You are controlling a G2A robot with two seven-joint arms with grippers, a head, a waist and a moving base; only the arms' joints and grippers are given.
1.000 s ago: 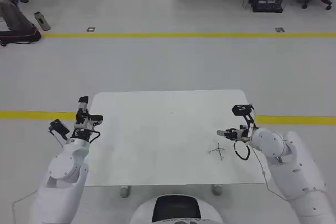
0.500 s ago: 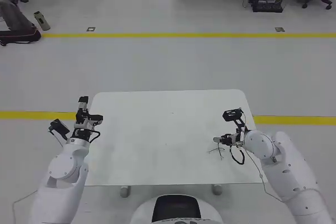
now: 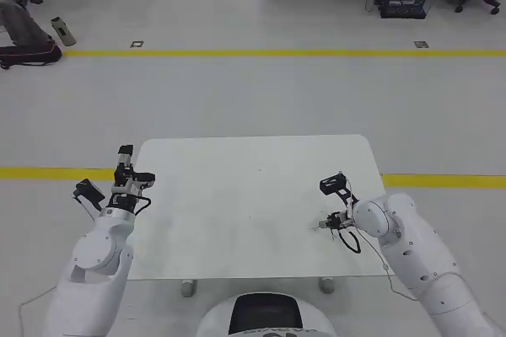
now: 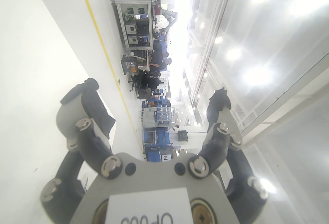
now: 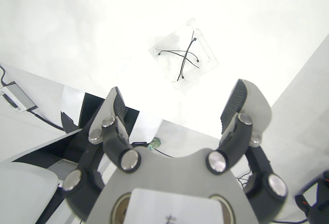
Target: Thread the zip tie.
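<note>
Black zip ties [image 5: 183, 55] lie crossed in a shallow clear square tray [image 5: 209, 55] on the white table [image 3: 236, 202], near its front right corner. My right gripper [image 5: 180, 95] is open above them, a little short of the tray, with nothing between its ribbed pads [image 5: 232, 102]. From above, the right gripper [image 3: 325, 224] sits right over the zip ties [image 3: 331, 232] and hides most of them. My left gripper [image 4: 154, 93] is open and holds nothing; it stands at the table's left edge [image 3: 124, 162], pointing away across the room.
The table's front edge [image 5: 180, 124] runs just under the right gripper, with the floor and a cable below it. The table's right edge is close to the tray. A yellow floor line [image 3: 455, 180] passes behind the table.
My right arm has swung left and toward the front of the table, bringing its gripper over the zip ties. The left arm has not moved.
</note>
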